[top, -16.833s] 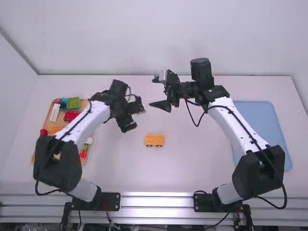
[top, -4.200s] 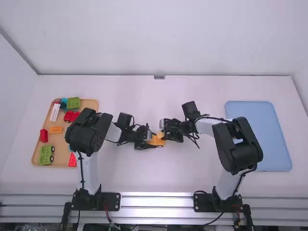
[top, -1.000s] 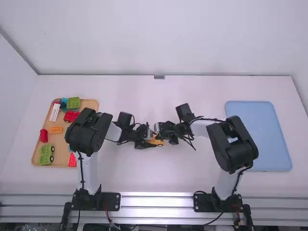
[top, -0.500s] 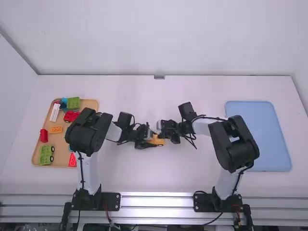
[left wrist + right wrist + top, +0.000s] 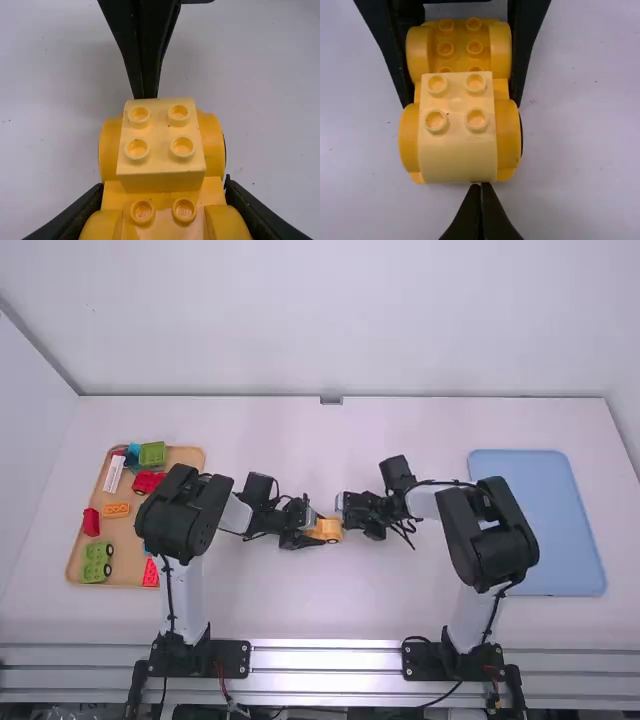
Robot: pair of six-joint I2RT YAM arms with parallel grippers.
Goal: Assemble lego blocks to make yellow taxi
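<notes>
My left gripper is shut around the orange-yellow car body near the middle of the table. In the left wrist view the left gripper has one finger on each side of the body. A paler yellow four-stud block sits on the body's far end, between its rounded sides. My right gripper is at the body's right end. In the right wrist view the right gripper has its tips together, close by the pale block, with nothing between them. Whether they touch it, I cannot tell.
An orange-brown tray on the left holds green, red, orange, white and blue pieces, partly under the left arm. A blue tray lies at the right, partly behind the right arm.
The right gripper has shifted right from over the car body to its right end, exposing more of it. Compared with much earlier, the left gripper has taken hold of the body.
</notes>
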